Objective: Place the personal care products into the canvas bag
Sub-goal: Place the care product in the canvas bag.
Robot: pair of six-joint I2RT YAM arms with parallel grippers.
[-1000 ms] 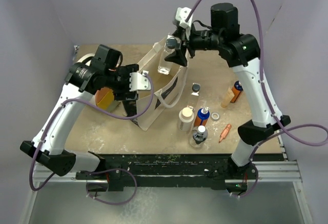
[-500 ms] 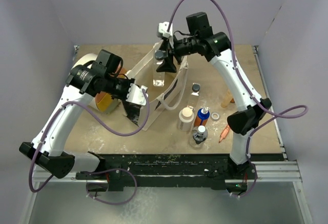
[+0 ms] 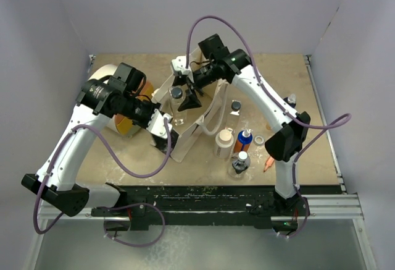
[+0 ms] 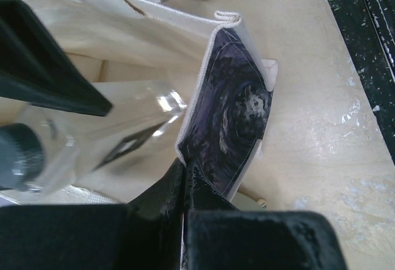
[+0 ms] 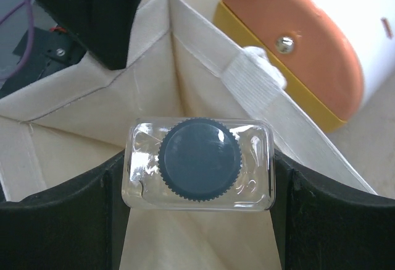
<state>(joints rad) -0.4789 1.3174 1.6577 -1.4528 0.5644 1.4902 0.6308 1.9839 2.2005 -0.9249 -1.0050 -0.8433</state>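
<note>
The cream canvas bag stands mid-table with its mouth open. My left gripper is shut on the bag's near rim, pinching the canvas beside the dark printed panel. My right gripper is shut on a clear bottle with a black cap, upright over the bag's open mouth; cream canvas lies below it. The same bottle shows in the left wrist view. On the table right of the bag stand a white bottle with a tan cap, an orange bottle with a blue top and a clear black-capped bottle.
A big white drum with an orange end lies left of the bag, close to my left arm; its orange end is beside the bag's rim. A small black-capped item, a white ring and an orange stick lie to the right.
My right arm swung left and carried the clear bottle from above the bag's far side to over its mouth. My left gripper moved onto the bag's near rim and shut on it.
</note>
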